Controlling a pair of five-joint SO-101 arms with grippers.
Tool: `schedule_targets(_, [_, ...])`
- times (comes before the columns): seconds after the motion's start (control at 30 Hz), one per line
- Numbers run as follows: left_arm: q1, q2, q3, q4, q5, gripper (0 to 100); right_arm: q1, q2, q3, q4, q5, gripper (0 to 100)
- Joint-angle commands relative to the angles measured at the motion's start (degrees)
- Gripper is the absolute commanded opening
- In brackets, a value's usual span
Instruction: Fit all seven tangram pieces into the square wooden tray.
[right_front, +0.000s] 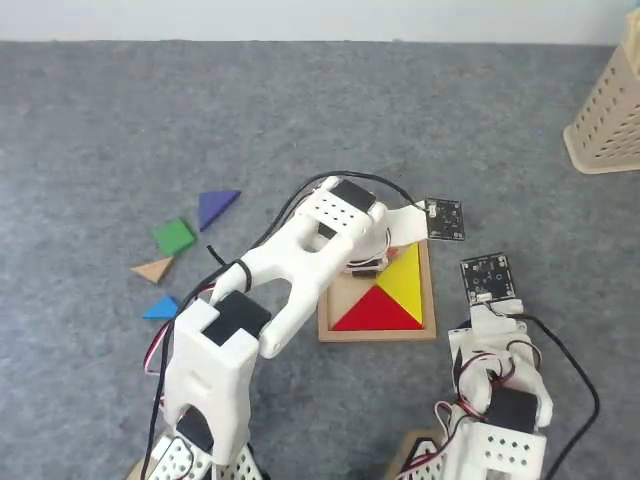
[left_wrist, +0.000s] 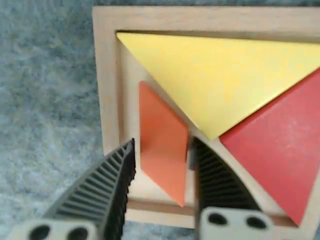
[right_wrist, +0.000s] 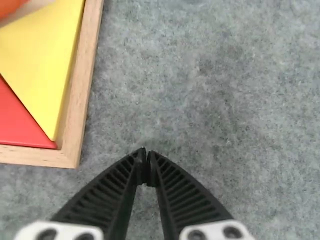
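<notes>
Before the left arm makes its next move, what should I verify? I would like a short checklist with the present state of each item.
1. Left gripper open, one finger on each side of the orange piece: ok.
2. Orange piece inside the tray, beside the yellow triangle: ok. Whether it lies fully flat: cannot tell.
3. Yellow triangle and red triangle lie in the tray: ok.
4. Right gripper shut, over the carpet beside the tray, not above it: ok.
5. All seven pieces in the tray: not ok. The dark blue triangle, green square, tan triangle and light blue triangle lie on the carpet.
</notes>
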Motion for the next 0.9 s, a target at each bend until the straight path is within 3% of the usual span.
schedule_targets(0.0, [0.1,-0.6,-2.2,0.5,-0.7,19,-0.3,0.2,1.1,-0.1,1.1,0.9])
schedule_targets(0.23, [-1.1,-3.9,-2.1,0.5,0.0,17,-0.3,0.2,1.1,-0.1,1.1,0.9])
schedule_targets(0.6, [-1.8,1.1,-2.2,-2.7,15.4,11,-0.3,0.2,1.1,-0.1,1.1,0.9])
schedule_targets(0.67, [-2.5,-0.5,-2.1,-1.1,19.8,7,-0.3,0.2,1.1,-0.2,1.2,0.9])
schedule_targets(0.87, [-2.5,-6.9,-0.9,5.8,24.3,6,-0.3,0.3,1.1,-0.2,4.0,0.9])
